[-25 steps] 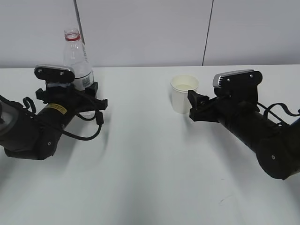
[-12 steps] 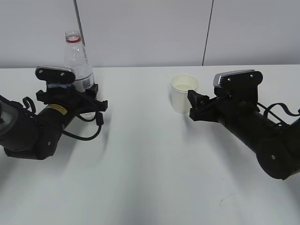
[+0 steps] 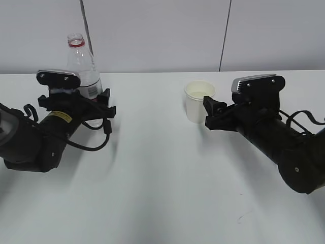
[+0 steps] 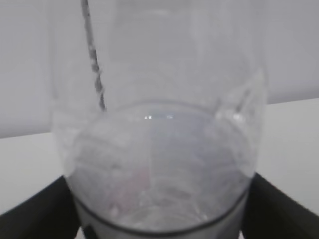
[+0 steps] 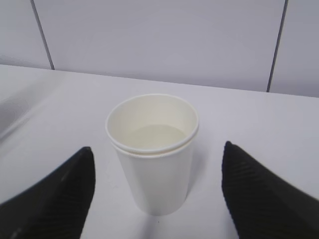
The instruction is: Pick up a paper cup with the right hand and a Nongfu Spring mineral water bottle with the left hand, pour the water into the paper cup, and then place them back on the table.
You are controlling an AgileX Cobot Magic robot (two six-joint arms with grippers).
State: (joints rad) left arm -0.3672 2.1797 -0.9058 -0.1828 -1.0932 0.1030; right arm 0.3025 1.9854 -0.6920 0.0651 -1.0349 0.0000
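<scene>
The clear Nongfu Spring bottle (image 3: 81, 68) with a red neck ring and no cap is at the far left of the white table (image 3: 162, 178). My left gripper (image 3: 76, 101) is open around its lower body. In the left wrist view the bottle (image 4: 159, 149) fills the frame, with a black finger (image 4: 60, 204) at each side. The white paper cup (image 3: 199, 101) stands upright right of centre. My right gripper (image 3: 207, 112) is open just in front of it. In the right wrist view the cup (image 5: 154, 159) stands between the fingers (image 5: 60, 194), apart from both.
A grey panelled wall (image 3: 162, 30) runs behind the table's far edge. A small dark scuff mark (image 3: 244, 216) lies on the table at the front right. Black cables loop beside the left arm (image 3: 96, 140).
My left gripper has opened wider around the bottle. The right gripper and the cup have not moved.
</scene>
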